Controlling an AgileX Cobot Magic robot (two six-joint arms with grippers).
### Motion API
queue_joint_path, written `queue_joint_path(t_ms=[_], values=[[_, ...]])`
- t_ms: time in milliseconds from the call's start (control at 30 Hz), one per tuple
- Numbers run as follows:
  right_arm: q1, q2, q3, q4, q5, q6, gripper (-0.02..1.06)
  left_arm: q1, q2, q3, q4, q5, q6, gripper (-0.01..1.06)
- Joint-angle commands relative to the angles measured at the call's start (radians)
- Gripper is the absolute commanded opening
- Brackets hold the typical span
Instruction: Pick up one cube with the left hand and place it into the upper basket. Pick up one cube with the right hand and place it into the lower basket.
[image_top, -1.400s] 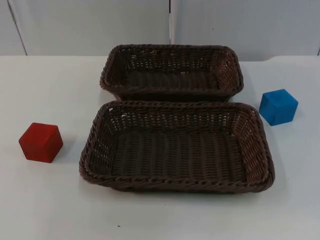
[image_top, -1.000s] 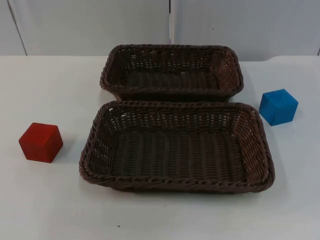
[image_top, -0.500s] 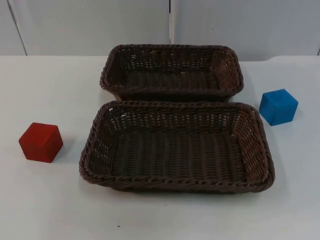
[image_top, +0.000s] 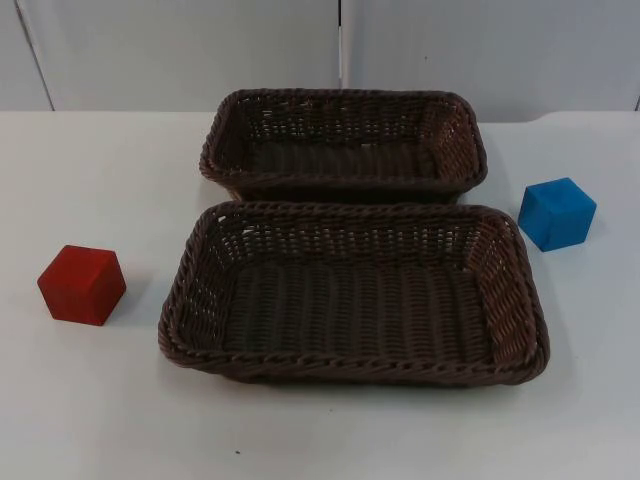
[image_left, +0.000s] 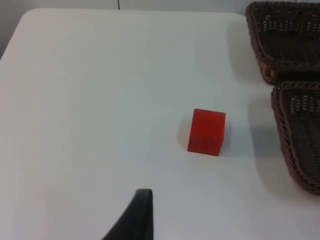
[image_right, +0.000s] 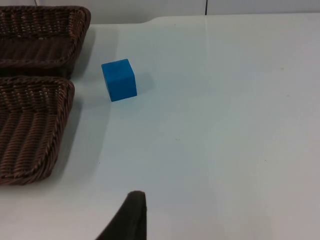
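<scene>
Step in hand: nothing picked up yet, so I'd call it the reach for the cubes, left arm first by the task order.
How to do it well: come down straight over the red cube (image_top: 82, 285), jaws square to two opposite faces, since it sits turned a bit on the table (image_top: 100, 420). Lift it high enough to clear the wicker rim before crossing over.
Left gripper (image_left: 137, 215): held back from the red cube, one black fingertip visible. Can't tell how far open it is, and it's holding nothing I can see.
Right gripper (image_right: 131, 215): well short of the blue cube (image_top: 556, 213), same deal, can't tell the opening.
Red cube: matte, plain, out left of the lower basket (image_top: 352, 372), apart from it.
Blue cube: same look, right of both baskets, near the gap between them.
Upper basket (image_top: 343, 183): dark brown wicker, empty, just behind the lower one.
</scene>
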Motion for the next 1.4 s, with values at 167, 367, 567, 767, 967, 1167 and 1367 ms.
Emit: queue_joint_path(t_ms=[167,367,567,767,967,1167,1367], values=[[-0.007,0.004,-0.001,0.005,-0.003,-0.001,1.05,0.003,0.038,-0.01,-0.036,-0.062,-0.002,1.05],[-0.007,0.004,-0.001,0.005,-0.003,-0.001,1.05,0.003,0.101,-0.01,-0.107,-0.111,0.035,1.05],[-0.007,0.004,-0.001,0.005,-0.003,-0.001,1.05,0.003,0.177,-0.01,-0.228,-0.14,0.126,1.05],[-0.007,0.004,-0.001,0.005,-0.003,-0.001,1.05,0.003,0.246,-0.01,-0.254,-0.166,0.163,1.05],[-0.007,0.004,-0.001,0.005,-0.003,-0.001,1.05,0.003,0.34,-0.012,-0.266,-0.221,0.189,1.05],[-0.007,0.004,-0.001,0.005,-0.003,-0.001,1.05,0.003,0.436,-0.079,-0.271,-0.211,0.201,1.05],[-0.007,0.004,-0.001,0.005,-0.003,-0.001,1.05,0.003,0.54,-0.153,-0.276,-0.211,0.214,1.05]])
